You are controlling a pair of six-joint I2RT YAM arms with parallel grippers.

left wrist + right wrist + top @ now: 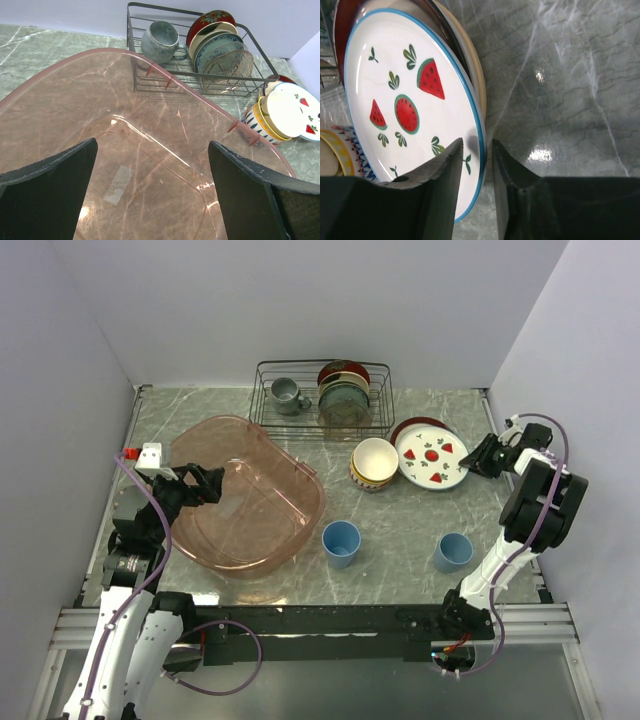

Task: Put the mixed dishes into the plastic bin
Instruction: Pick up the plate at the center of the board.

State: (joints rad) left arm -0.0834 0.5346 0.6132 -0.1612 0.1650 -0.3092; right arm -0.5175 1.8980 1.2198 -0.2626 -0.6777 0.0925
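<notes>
Plate [432,457], the fruit-print one topping the other plates, is lying at the far right of the bench [400,525], well apart from the bin [262,515], which is sitting at the left with nothing showing inside. The bowls [374,462] are nesting just beside the plates, and the cups [341,540] are standing nearer the arms. The right gripper [478,462] is reaching the plate's right edge. The left gripper [205,483] is hovering over the bin's left rim.

In the left wrist view, the left gripper [152,145] is standing wide and holding nothing, with the bin [150,115] below it and the rack [200,75] beyond.

In the right wrist view, the right gripper [476,142] is straddling the blue rim of the plate [405,100]. Its jaws are standing narrowly apart, and a sliver of gap is showing beside the rim, so it is not looking clamped.

The step in hand is probably taking this top plate by its edge. To do it well, the gripper should be sliding one finger under that rim alone, not the plates beneath. It should be closing firmly before lifting, then carrying the plate high over the bowls to the bin.
</notes>
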